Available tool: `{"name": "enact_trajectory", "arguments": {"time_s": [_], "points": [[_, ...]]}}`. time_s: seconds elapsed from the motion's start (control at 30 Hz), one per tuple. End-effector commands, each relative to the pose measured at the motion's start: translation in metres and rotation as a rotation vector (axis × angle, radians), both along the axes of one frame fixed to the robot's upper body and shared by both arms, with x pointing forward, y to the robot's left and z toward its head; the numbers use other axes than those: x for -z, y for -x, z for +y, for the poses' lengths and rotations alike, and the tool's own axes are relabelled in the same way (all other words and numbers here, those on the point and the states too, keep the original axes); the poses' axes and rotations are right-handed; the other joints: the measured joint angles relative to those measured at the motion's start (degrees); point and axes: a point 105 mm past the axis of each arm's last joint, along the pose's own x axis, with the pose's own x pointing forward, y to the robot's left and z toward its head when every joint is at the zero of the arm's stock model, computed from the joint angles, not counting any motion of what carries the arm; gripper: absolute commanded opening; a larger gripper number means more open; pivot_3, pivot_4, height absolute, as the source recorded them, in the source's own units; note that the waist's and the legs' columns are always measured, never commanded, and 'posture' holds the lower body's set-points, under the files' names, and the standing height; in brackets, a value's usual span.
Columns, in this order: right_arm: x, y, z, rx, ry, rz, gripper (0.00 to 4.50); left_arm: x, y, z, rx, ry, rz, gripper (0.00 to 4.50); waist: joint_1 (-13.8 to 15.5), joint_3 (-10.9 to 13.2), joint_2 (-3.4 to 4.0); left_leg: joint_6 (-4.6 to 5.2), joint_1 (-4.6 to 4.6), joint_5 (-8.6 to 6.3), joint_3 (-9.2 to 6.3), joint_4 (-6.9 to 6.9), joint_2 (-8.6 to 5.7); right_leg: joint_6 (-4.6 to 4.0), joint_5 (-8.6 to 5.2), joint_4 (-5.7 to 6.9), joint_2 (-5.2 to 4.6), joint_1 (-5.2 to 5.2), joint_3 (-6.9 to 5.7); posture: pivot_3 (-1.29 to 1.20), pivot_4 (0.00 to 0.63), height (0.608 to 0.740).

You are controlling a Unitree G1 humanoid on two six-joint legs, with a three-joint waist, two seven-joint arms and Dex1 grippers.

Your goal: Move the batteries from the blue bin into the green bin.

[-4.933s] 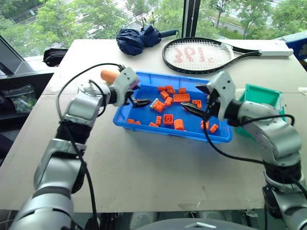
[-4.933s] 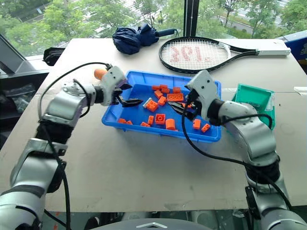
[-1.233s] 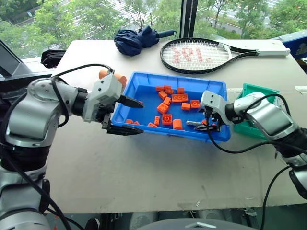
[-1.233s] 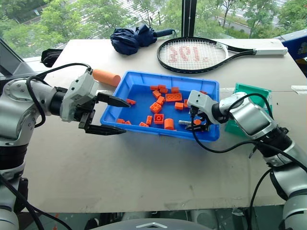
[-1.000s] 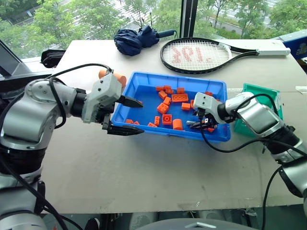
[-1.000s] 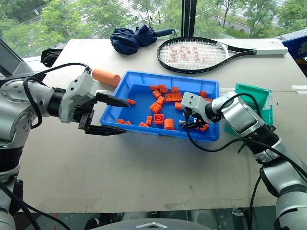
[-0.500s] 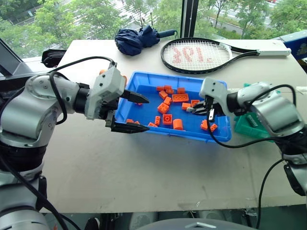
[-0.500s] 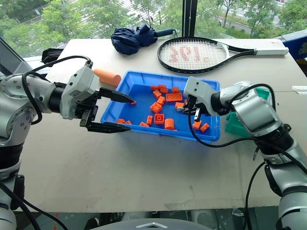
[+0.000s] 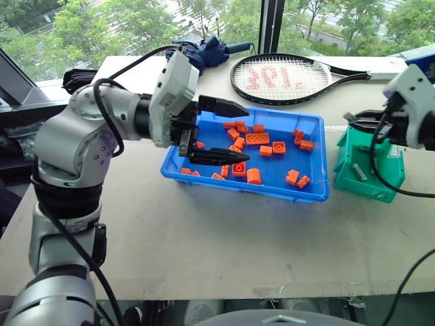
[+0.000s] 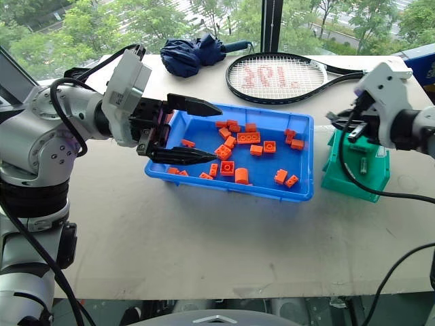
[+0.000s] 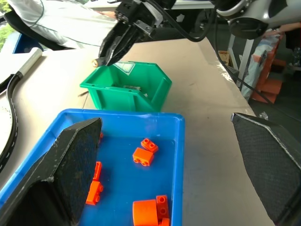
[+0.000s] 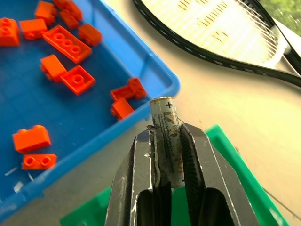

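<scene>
My right gripper (image 12: 164, 134) is shut on a silver-grey battery (image 12: 165, 117), which stands out past the fingertips. It hovers just above the far rim of the green bin (image 9: 370, 163), and the left wrist view shows this gripper (image 11: 110, 49) over the same bin (image 11: 127, 87). Another battery (image 10: 362, 165) lies inside the green bin. The blue bin (image 9: 245, 185) in mid-table holds several orange bricks (image 9: 256, 138). My left gripper (image 9: 234, 132) hangs open and empty above the bin's left part, pointing right.
A tennis racket (image 9: 285, 78) and a folded navy umbrella (image 9: 197, 54) lie on the table behind the blue bin. A black bag (image 9: 78, 78) sits off the table's far left corner. A person in a white sleeve (image 11: 56, 23) is beyond the table.
My right gripper shut on a battery in the blue bin, lifted it and swung right to above the green bin. The left gripper rose and moved right over the blue bin, still open.
</scene>
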Motion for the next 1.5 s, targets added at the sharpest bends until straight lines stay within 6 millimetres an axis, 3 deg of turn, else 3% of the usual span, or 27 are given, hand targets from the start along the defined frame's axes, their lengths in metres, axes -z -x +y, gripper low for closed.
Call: {"name": "enact_trajectory", "arguments": {"time_s": [0.03,0.3,0.6,0.63,0.9,1.1,1.4,1.5], "points": [[-0.010,0.002,-0.018,0.086,-0.012,-0.056,0.04,-0.005,-0.005,-0.005,-0.032,0.001,-0.032,4.50,0.0,0.0,0.01,0.00,0.01,0.00,0.03,0.00,0.00,0.00,0.00,0.00,0.00,0.00,0.03,0.00,0.150,0.740],[0.008,-0.007,-0.044,0.220,-0.003,-0.030,0.04,-0.004,-0.013,-0.015,-0.056,0.015,-0.056,4.50,0.1,0.0,0.01,-0.01,-0.01,0.00,0.04,0.00,0.00,0.00,0.00,-0.03,-0.02,0.00,0.04,0.00,0.150,0.740],[0.006,-0.006,-0.049,0.219,0.006,-0.036,4.32,0.003,-0.019,-0.008,-0.095,0.022,-0.056,4.50,0.0,0.0,0.01,-0.01,0.01,0.01,0.06,0.00,0.01,0.00,0.00,-0.02,-0.01,-0.01,0.07,0.00,0.150,0.740],[0.007,-0.004,-0.045,0.191,-0.011,-0.030,4.45,0.005,-0.019,-0.006,-0.100,0.020,-0.052,4.50,0.1,0.0,0.01,-0.01,0.01,0.01,0.05,0.00,0.01,0.00,0.00,-0.02,-0.01,-0.01,0.06,0.00,0.150,0.740],[0.009,0.017,-0.003,-0.084,-0.159,-0.111,4.45,0.021,-0.015,0.010,-0.155,0.041,-0.060,4.50,0.1,0.0,0.01,-0.01,0.00,0.00,0.01,0.00,0.04,0.00,0.00,-0.04,-0.01,0.01,0.04,0.00,0.150,0.740],[0.049,0.053,0.019,-0.243,-0.285,-0.085,4.45,0.055,-0.005,0.028,-0.268,0.047,-0.011,4.50,0.4,0.0,0.01,-0.01,0.01,0.00,-0.02,-0.01,0.05,0.01,0.00,-0.06,-0.03,0.06,0.02,0.00,0.150,0.740],[0.108,0.109,0.016,-0.281,-0.376,-0.045,4.45,0.122,0.044,0.045,-0.382,0.102,0.151,4.50,0.5,-0.1,0.06,0.03,0.20,-0.03,0.03,-0.09,0.13,0.00,0.00,-0.09,-0.08,0.23,0.08,0.00,0.150,0.740],[0.124,0.122,0.011,-0.273,-0.408,-0.034,4.45,0.145,0.058,0.055,-0.435,0.069,0.196,4.50,0.5,-0.1,0.07,0.04,0.96,-0.05,0.15,-0.26,0.14,-0.03,-0.02,-0.16,-0.13,0.86,0.24,0.00,0.150,0.740]]}}
